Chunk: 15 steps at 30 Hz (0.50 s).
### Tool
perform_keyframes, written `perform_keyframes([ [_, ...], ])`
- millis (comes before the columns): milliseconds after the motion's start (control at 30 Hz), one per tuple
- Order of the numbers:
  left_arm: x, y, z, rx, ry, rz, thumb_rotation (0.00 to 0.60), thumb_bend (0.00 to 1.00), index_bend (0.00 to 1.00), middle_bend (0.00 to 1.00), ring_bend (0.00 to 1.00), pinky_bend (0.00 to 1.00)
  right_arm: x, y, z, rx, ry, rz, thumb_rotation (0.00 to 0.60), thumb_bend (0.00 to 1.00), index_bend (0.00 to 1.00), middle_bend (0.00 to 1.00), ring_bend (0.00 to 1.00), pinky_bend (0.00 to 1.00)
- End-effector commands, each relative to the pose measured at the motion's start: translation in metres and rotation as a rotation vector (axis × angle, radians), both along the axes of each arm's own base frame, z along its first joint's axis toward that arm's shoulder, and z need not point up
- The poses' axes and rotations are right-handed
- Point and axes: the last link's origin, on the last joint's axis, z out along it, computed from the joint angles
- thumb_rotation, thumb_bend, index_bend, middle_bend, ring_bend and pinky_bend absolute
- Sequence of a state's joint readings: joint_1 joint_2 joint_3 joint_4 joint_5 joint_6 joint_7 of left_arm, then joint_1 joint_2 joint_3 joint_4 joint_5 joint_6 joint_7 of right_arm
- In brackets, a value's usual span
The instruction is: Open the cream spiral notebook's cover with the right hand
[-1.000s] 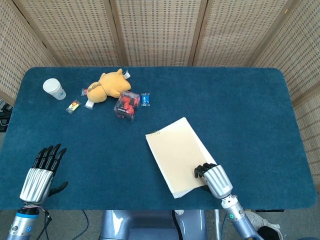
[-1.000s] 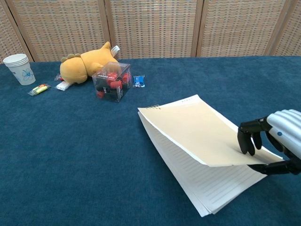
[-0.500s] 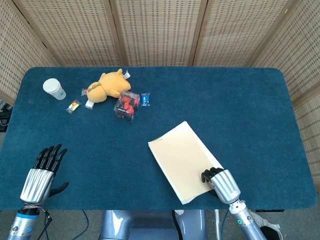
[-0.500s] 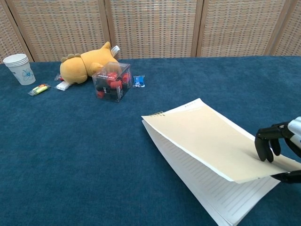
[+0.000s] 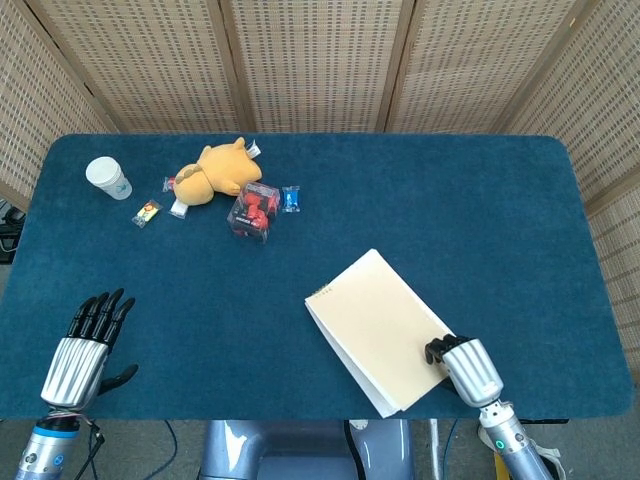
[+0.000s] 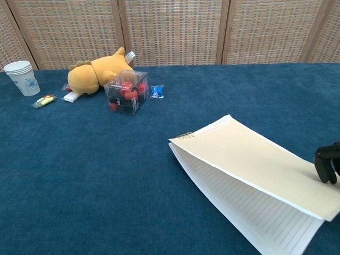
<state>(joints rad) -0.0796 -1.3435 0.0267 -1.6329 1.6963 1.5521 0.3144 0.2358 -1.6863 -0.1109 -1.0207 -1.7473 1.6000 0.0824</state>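
While its cover hangs part-lifted above the lined pages, the cream spiral notebook (image 5: 385,330) lies askew on the blue cloth of the table (image 5: 480,200), toward the near right, its far corner aimed at the middle and its near corner close to the table's front edge. The right hand (image 5: 462,362) has dark fingers (image 6: 325,161) laid on top of the cover's near right edge; whether anything presses from beneath cannot be told, as the chest view cuts the hand off at the frame's edge. The left hand (image 5: 85,345) hovers at the near left, holding nothing, fingers straight and slightly apart, well away from the work.

The cover looks like thin card: light, bendable, smooth enough to slip from a loose pinch, and likely to crease if bent sharply. It bows only a little along its raised length. The free edge opposite the wire binding (image 6: 184,136) seems the sound place to hold it, so the sheet can swing round the coil.

Plain and unmarked, the cover is pale cream; below it a white ruled page (image 6: 249,215) shows in the wedge-shaped gap, widest at the near end.
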Motion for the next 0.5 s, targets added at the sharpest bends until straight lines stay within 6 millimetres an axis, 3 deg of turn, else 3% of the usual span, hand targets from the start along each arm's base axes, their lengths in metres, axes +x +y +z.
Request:
perform_keyframes([
  [33, 0.001, 0.0, -0.001, -0.003, 0.003, -0.002, 0.6, 0.01, 0.0, 0.0, 0.0, 0.06, -0.006, -0.001, 0.004, -0.007, 0.006, -0.015, 0.6, 0.64, 0.75, 0.74, 0.64, 0.81],
  [500, 0.001, -0.001, -0.002, -0.004, 0.003, -0.003, 0.6, 0.01, 0.0, 0.0, 0.0, 0.06, -0.024, 0.0, 0.015, -0.018, 0.024, -0.057, 0.6, 0.64, 0.75, 0.74, 0.64, 0.81],
])
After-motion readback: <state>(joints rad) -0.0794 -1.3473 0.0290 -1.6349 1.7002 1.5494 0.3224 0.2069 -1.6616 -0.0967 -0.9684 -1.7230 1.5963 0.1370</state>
